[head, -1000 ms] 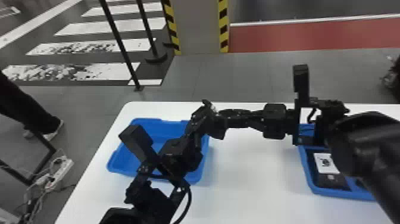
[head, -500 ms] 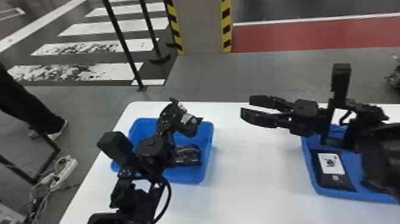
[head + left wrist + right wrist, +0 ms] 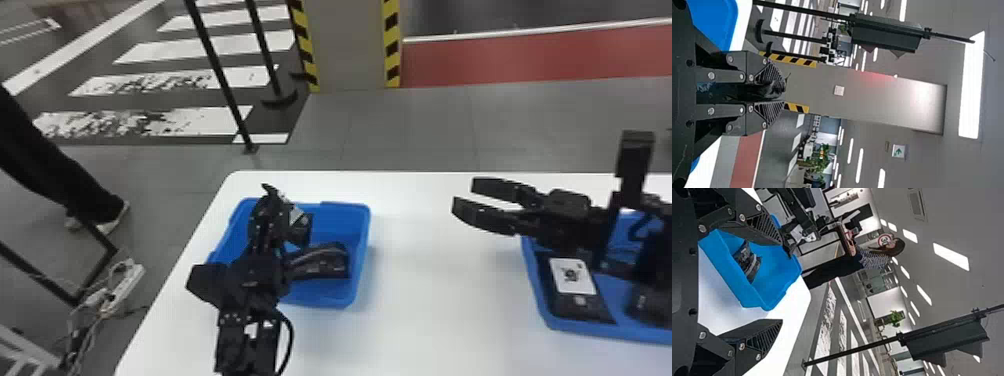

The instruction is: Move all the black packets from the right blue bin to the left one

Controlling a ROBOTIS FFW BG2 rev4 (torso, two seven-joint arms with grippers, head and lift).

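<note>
My left gripper (image 3: 779, 90) is empty over the left blue bin (image 3: 361, 260) near the tabletop's (image 3: 430, 310) left edge, where a black packet lies; my right gripper (image 3: 464, 192) stands spread, and another packet (image 3: 580, 292) lies in the right blue bin (image 3: 590, 330).

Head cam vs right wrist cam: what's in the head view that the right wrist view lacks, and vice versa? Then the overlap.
Head view: the right blue bin with a white-labelled black packet lying in it; behind the table, the striped pillar and red floor strip.

Right wrist view: round red-rimmed sign, green plant, ceiling lights.

Both: left blue bin with at least one black packet inside, white table, and the right tool, open.
</note>
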